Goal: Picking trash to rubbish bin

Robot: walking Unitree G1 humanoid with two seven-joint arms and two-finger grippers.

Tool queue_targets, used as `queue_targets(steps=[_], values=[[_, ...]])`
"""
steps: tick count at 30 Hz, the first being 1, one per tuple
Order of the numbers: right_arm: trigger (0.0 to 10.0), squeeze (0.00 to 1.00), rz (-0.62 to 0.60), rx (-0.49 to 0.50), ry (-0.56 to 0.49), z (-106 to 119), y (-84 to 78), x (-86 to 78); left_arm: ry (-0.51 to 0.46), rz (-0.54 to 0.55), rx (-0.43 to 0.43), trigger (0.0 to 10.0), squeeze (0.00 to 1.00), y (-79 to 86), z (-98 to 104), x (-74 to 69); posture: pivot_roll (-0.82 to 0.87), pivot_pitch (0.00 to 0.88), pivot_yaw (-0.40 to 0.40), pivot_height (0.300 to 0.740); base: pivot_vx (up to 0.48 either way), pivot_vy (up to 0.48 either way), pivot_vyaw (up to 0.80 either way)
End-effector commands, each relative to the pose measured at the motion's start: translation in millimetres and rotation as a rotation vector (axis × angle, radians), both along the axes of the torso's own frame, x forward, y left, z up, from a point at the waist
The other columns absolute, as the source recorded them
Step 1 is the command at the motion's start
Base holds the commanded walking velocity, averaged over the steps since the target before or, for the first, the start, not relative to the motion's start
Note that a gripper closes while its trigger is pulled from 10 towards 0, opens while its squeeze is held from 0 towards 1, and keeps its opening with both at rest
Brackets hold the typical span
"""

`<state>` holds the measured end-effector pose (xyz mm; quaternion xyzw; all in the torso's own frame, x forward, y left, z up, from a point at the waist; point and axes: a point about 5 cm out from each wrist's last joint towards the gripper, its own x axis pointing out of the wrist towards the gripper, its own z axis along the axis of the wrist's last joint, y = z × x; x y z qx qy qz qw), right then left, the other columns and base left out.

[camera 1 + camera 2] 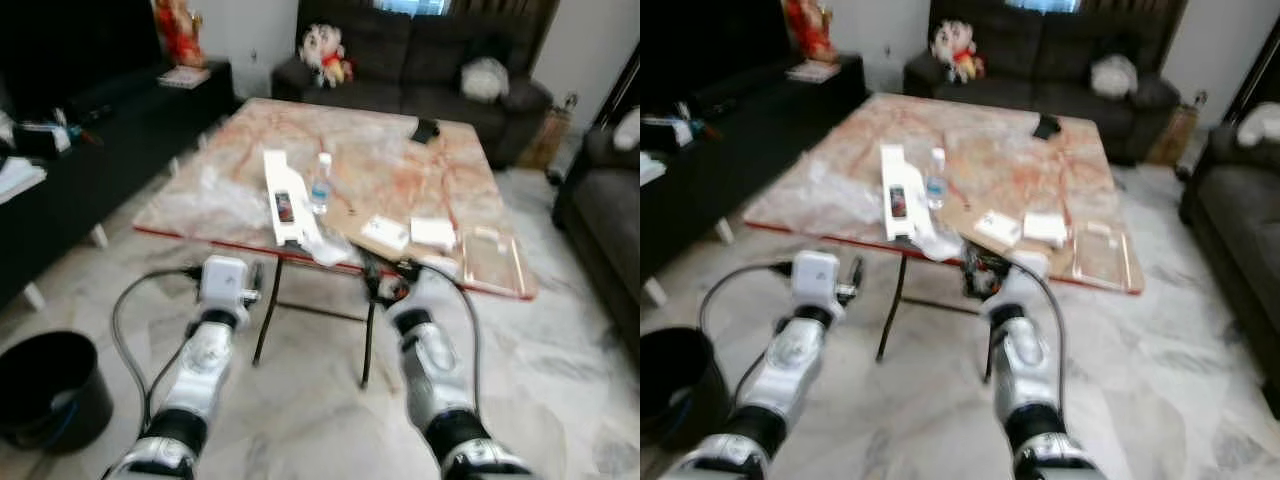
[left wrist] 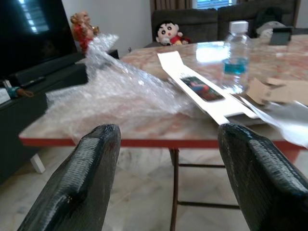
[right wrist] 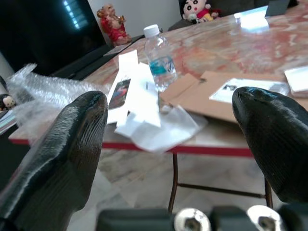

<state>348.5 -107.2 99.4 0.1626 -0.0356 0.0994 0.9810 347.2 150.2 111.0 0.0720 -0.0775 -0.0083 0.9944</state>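
Here both grippers hang short of the table's near edge, holding nothing. The left gripper [image 2: 163,178] has its ribbed black fingers [image 2: 77,183] spread wide, and straight ahead of them lies crumpled bubble wrap [image 2: 113,94] on the table [image 2: 144,134]. To the right of the wrap, a long white box [image 2: 202,89] with a printed picture runs away from the gripper, with a clear water bottle [image 2: 237,57] upright just beside it and a cardboard piece [image 2: 274,89] further across.

The right gripper [image 3: 173,139] is spread just as wide. Ahead of it, crumpled white paper [image 3: 159,126] droops over the red table rim, touching the box's near end; flat cardboard with a white card on it lies behind the paper, the bottle standing between box and cardboard.

The head views add what the wrists miss: both silver arms reach forward and down, elbows low, the left arm [image 1: 200,370] well apart from the right arm [image 1: 430,360]. A black bin [image 1: 50,390] sits on the marble floor out to the left arm's side, near its elbow. Past the bottle, a clear flat tray [image 1: 490,255] lies at the table's right corner and a dark phone-like object [image 1: 426,130] at the far edge. Sofas stand beyond, one carrying a plush toy [image 1: 325,52].
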Motion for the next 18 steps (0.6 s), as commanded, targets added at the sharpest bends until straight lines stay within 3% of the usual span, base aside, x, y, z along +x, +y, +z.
queue_targets(steps=[1,5,12,18], values=[[10.0,0.0,-0.038,-0.003,-0.007,2.1,-13.1,1.8,-0.003,-0.033,-0.004,10.0,0.0,-12.4,1.7,1.1,0.15,0.0,-0.047,0.74,0.322,0.0,0.0],[10.0,0.0,-0.036,0.007,-0.005,2.3,-12.9,2.0,-0.003,-0.035,-0.005,10.0,0.0,-12.7,1.7,1.2,0.15,0.0,-0.047,0.74,0.355,0.0,0.0],[10.0,0.0,-0.021,0.023,-0.005,2.6,-9.5,2.1,0.001,-0.051,-0.003,10.0,0.0,-14.5,0.6,0.6,0.15,0.0,-0.047,0.74,0.417,0.0,-0.8],[10.0,0.0,-0.023,0.027,-0.019,3.4,-8.6,1.2,0.0,-0.072,-0.004,10.0,0.0,-17.8,0.6,0.0,0.15,0.0,-0.047,0.74,0.431,0.0,0.0]])
